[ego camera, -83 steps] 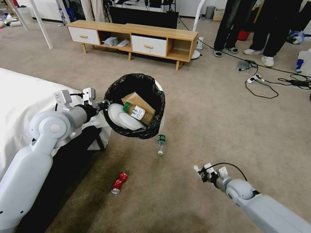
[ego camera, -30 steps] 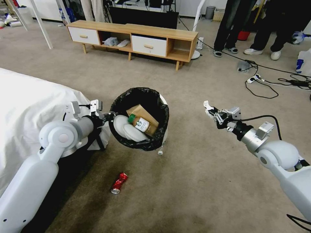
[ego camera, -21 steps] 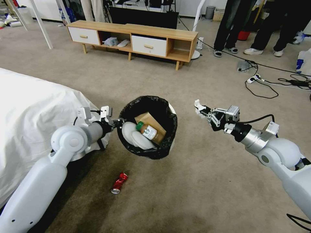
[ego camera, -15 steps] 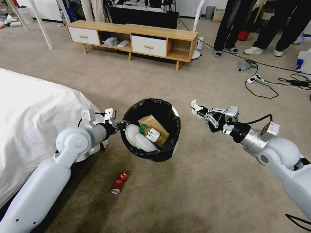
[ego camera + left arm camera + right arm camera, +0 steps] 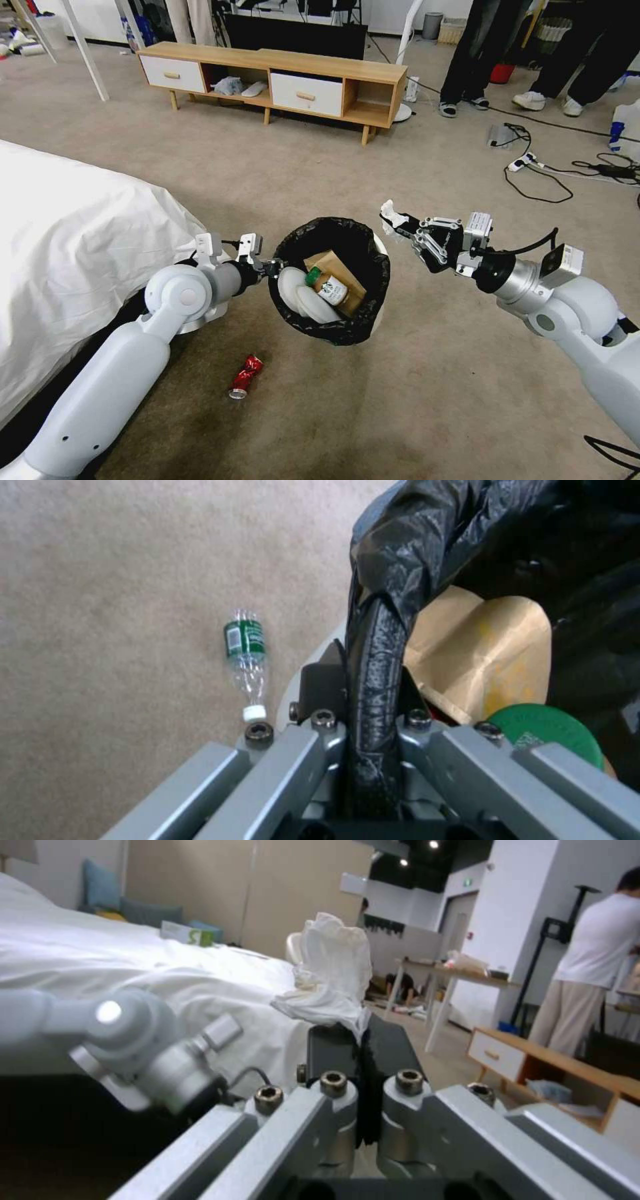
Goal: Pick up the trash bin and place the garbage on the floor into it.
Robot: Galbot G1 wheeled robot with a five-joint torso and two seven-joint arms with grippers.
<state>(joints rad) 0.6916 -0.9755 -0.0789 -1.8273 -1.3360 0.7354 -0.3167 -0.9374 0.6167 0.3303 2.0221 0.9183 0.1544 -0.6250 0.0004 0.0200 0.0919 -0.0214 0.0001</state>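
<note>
Red crushed can [image 5: 245,377]: lying on the beige carpet floor [image 5: 413,400], nearest
Left gripper [image 5: 272,268]: fingers clamped on the black-lined rim of the round white trash bin [image 5: 333,280], held up
Right gripper [image 5: 404,228]: fingers pinching a white tissue [image 5: 390,215] beside the rim
</note>
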